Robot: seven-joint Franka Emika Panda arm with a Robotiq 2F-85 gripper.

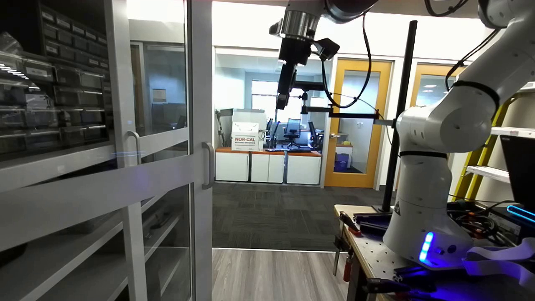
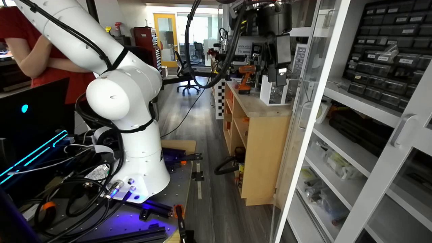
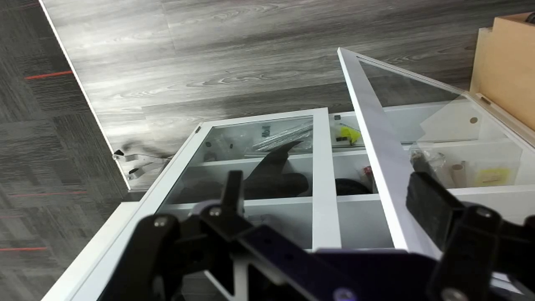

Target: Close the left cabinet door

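The left cabinet door has a white frame and clear glass. It stands open, its upright frame showing in both exterior views (image 1: 201,104) (image 2: 313,118). In the wrist view the door (image 3: 378,125) angles out from the cabinet, and its lower picture part is hidden behind the gripper. My gripper (image 3: 330,192) is open and empty, its black fingers wide apart. It points down beside the door, with a visible gap from the door's edge in both exterior views (image 1: 282,102) (image 2: 280,76). The door's handle (image 1: 208,165) is free. The right door (image 3: 326,167) looks closed.
Dark drawer bins (image 2: 388,57) stand on the cabinet shelves. A wooden bench (image 2: 266,162) with an orange drill (image 2: 246,79) stands by the open door's hinge side. A black pole (image 1: 403,117) rises from the robot's table (image 1: 368,255). A person in red (image 2: 60,74) stands behind the arm.
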